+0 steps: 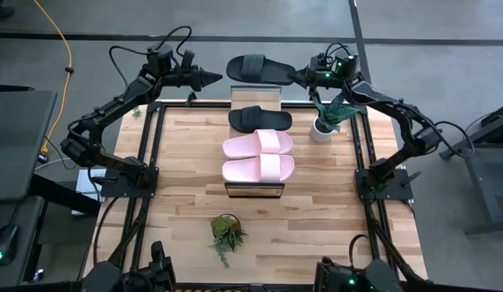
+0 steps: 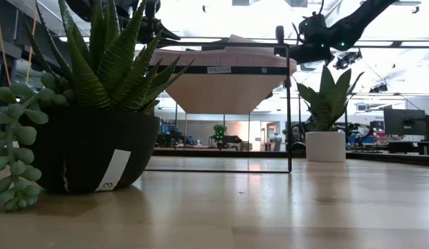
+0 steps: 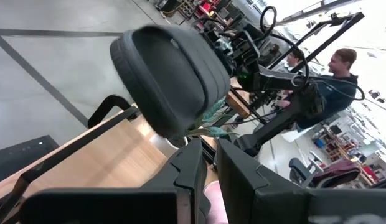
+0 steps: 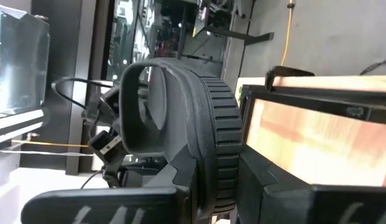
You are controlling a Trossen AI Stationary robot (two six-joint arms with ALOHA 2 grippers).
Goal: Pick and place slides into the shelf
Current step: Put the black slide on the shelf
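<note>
Overhead, the right end effector (image 1: 300, 75) clamps a black slide (image 1: 257, 68) beyond the shelf (image 1: 257, 97)'s far end.

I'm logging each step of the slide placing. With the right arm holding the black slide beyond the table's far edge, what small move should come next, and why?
Probably bring the right gripper, its jaws shut on the black slide, back toward the shelf's bare far end. The other black slide and two pink slides already lie in a row there, leaving that end free. The left gripper waits nearby.

Overhead, table-level, two wrist cameras (close).
</note>
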